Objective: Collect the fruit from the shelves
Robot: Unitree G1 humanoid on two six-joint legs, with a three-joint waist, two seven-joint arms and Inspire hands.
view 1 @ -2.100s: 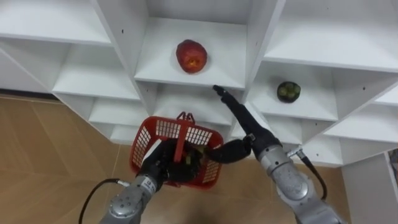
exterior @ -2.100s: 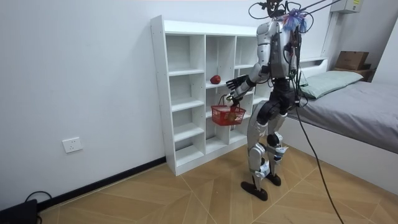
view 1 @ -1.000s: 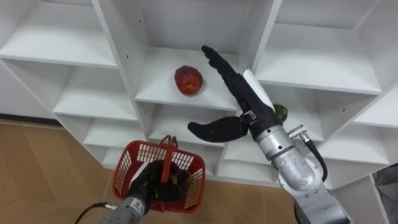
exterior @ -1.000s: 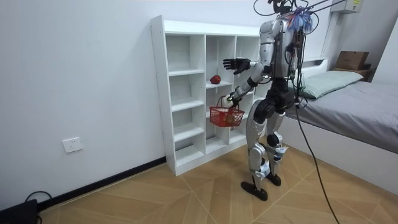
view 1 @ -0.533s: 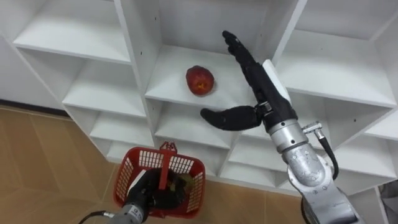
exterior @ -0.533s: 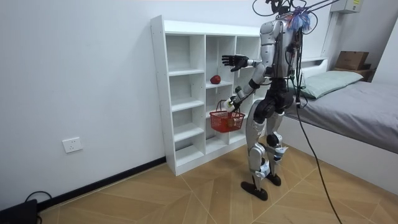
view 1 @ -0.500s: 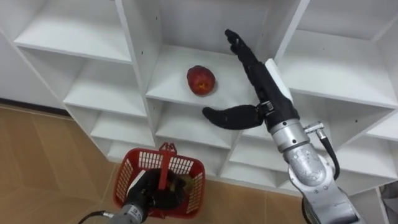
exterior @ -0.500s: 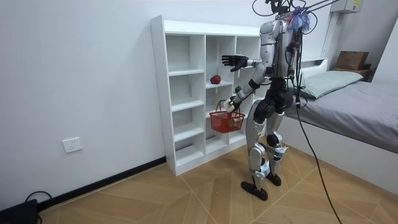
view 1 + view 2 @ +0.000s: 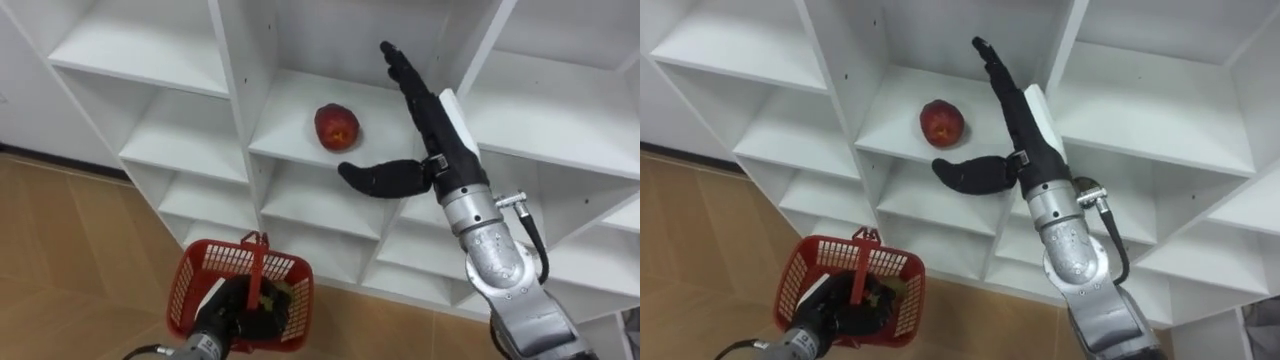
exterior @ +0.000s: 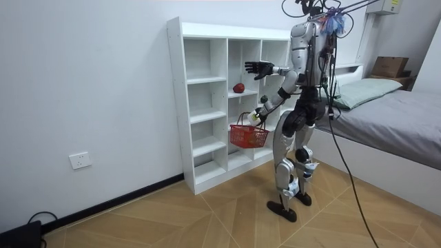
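We stand facing the white closet (image 9: 190, 125), and the red fruit (image 9: 337, 126) lies on the shelf of a compartment in its middle column. Our right hand (image 9: 438, 140) is raised at the mouth of that compartment, just right of the fruit and not touching it. Its fingers are straight and close together, and the thumb is spread wide, its tip over the shelf edge beneath the fruit. Lower down, our left hand (image 9: 232, 308) has its fingers curled round the upright handle (image 9: 254, 262) of the red basket (image 9: 184, 292), which hangs before the lower shelves, above the wooden floor (image 9: 80, 230). In the basket we make out something dark with greenish patches, partly hidden by the hand; we cannot tell what it is
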